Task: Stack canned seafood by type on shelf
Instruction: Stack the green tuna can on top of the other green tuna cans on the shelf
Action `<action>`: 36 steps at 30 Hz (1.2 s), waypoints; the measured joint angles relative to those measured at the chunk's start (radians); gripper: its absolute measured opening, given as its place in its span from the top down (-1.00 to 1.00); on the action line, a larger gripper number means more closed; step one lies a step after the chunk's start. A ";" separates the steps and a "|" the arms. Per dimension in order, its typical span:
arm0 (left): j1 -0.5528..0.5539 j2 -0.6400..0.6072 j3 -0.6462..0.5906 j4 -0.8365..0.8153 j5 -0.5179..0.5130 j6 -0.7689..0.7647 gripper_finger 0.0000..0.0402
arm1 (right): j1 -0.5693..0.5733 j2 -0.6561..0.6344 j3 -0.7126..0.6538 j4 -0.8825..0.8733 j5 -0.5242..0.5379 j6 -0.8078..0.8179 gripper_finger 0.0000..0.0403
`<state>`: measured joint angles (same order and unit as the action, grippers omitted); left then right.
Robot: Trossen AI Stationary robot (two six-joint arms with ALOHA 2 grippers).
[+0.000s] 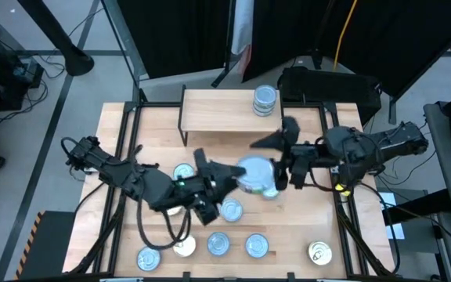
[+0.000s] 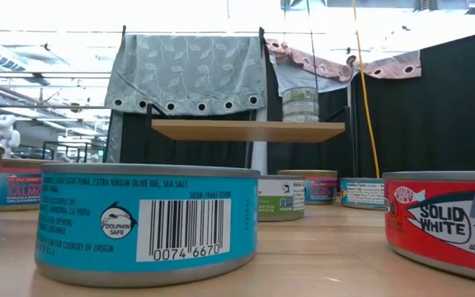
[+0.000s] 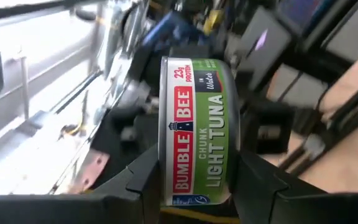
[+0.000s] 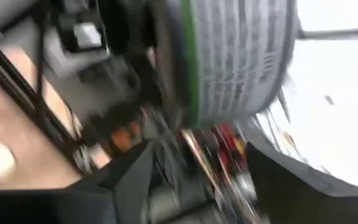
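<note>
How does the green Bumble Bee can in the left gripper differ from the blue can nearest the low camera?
The Bumble Bee can is green-sided; the blue can shows a barcode. The Bumble Bee can is held in the left gripper, off the table; the blue can lies flat on the table. Both are flat round tuna tins.

From my station, both matte black jointed arms appear intact. Black cables loop loosely off the left arm, and a small green light shows near its wrist. A yellow spot shows below the right arm, by the rail. Finger pads are plain dark plastic.
</note>
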<state>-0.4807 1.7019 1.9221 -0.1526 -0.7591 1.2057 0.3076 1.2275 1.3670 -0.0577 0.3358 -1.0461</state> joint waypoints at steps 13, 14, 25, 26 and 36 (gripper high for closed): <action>0.189 -0.044 0.000 -0.284 0.163 -0.226 0.26 | 0.082 -0.022 0.000 -0.096 0.266 -0.111 -0.49; 0.199 -0.042 0.000 -0.284 0.175 -0.233 0.26 | 0.081 -0.020 -0.001 -0.098 0.273 -0.117 -0.49; 0.217 -0.040 0.000 -0.313 0.209 -0.258 0.26 | 0.065 -0.023 -0.001 -0.118 0.293 -0.063 -0.20; 0.218 -0.040 0.000 -0.317 0.210 -0.256 0.26 | 0.066 -0.023 -0.001 -0.124 0.291 -0.053 -0.11; 0.216 -0.039 0.000 -0.332 0.208 -0.278 0.25 | 0.066 -0.023 0.000 -0.197 0.287 0.044 0.42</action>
<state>-0.2651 1.6634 1.9224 -0.4850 -0.5510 0.9275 0.3732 1.2045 1.3670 -0.2543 0.6224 -1.0021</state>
